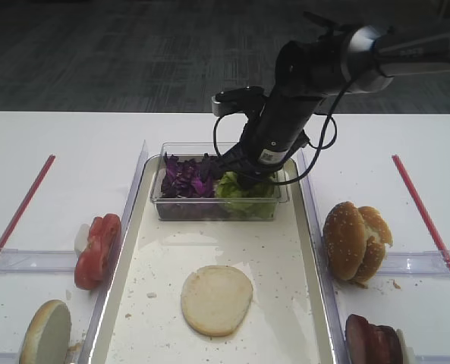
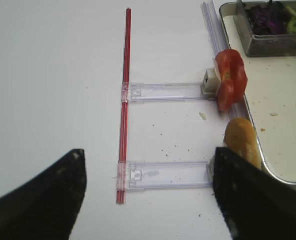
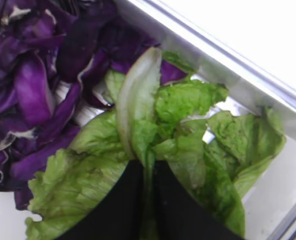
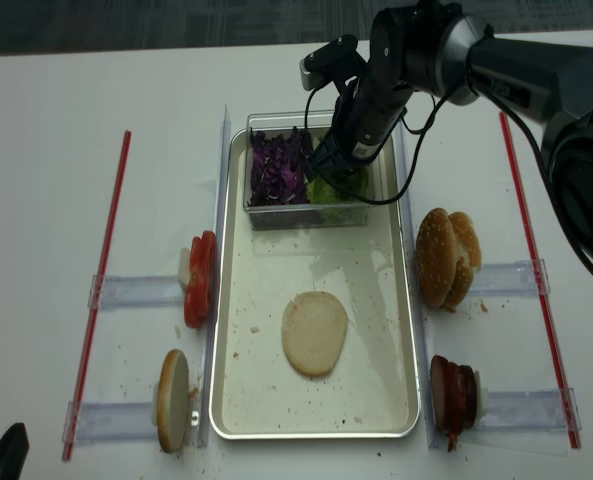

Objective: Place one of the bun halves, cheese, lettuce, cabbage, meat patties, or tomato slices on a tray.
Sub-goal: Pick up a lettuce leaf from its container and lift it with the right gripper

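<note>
Lettuce [image 3: 187, 130] pinched in right tool [image 3: 148, 167]

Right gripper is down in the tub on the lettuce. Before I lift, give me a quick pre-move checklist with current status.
1. Right gripper shut on the lettuce: ok, the right wrist view shows a leaf pinched between the black fingers.
2. Only lettuce caught, no cabbage: ok, the purple shreds lie beside the fingers, not between them.
3. How many leaves will come up: cannot tell, several overlap.
4. Bun half lies cut face up on the tray: ok.
5. Path from the clear tub to the bun: ok, only bare tray floor lies between.
6. Left gripper away from the tray: ok, open over the table.
</note>
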